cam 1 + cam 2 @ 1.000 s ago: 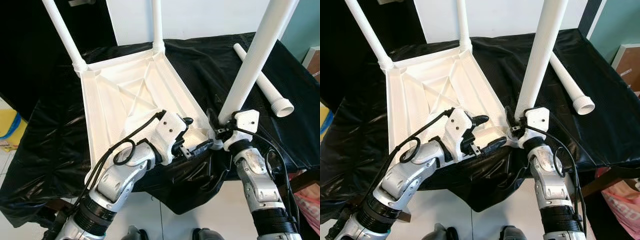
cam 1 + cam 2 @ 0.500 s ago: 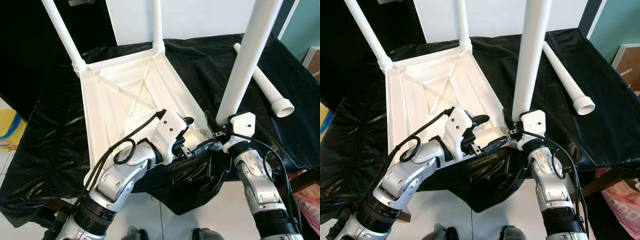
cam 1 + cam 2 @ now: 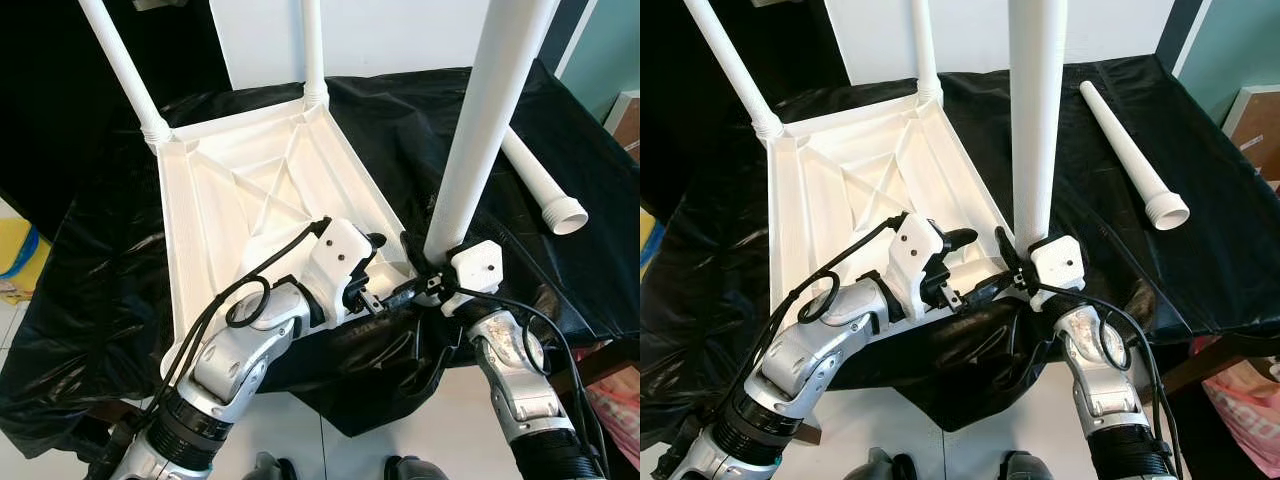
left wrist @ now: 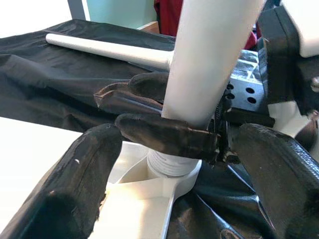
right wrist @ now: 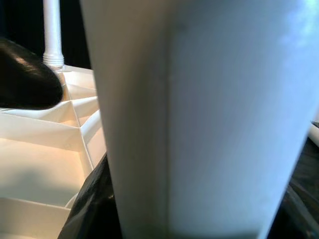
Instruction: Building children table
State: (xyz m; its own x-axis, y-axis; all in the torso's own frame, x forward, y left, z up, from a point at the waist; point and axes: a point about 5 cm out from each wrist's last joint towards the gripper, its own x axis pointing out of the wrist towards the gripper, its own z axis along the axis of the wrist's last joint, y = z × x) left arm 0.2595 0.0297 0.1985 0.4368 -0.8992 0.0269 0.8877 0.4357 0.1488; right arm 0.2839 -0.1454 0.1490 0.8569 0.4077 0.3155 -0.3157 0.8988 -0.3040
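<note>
— Seating the third leg (image 3: pixel 1035 110) is the step, as I read it; the top (image 3: pixel 235 180) lies upside down on the black cloth (image 3: pixel 90 260), two legs already standing at its far corners, and this one stands upright over the near right corner socket (image 4: pixel 172 172).

— What makes it go well?

— Keep the leg plumb so the thread starts square; the left wrist view shows its ribbed end just at the socket's mouth, and a tilt there would likely cross it; turn, don't push.

— And the grippers?

— The right gripper (image 3: pixel 1018 275) is pinched round the leg's foot, one finger (image 4: pixel 167 135) wrapped across it; the left gripper (image 3: pixel 382 270) has its fingers spread over the corner just beside the socket, gripping nothing that I can make out.

— Room to move?

— Tight near, free far; that corner sits right at the table's near edge, where the cloth hangs down, so a shove toward the robot could slide the top off; the spare leg (image 3: pixel 1130 160) lies on the cloth well apart to the right, clear of the work.
</note>
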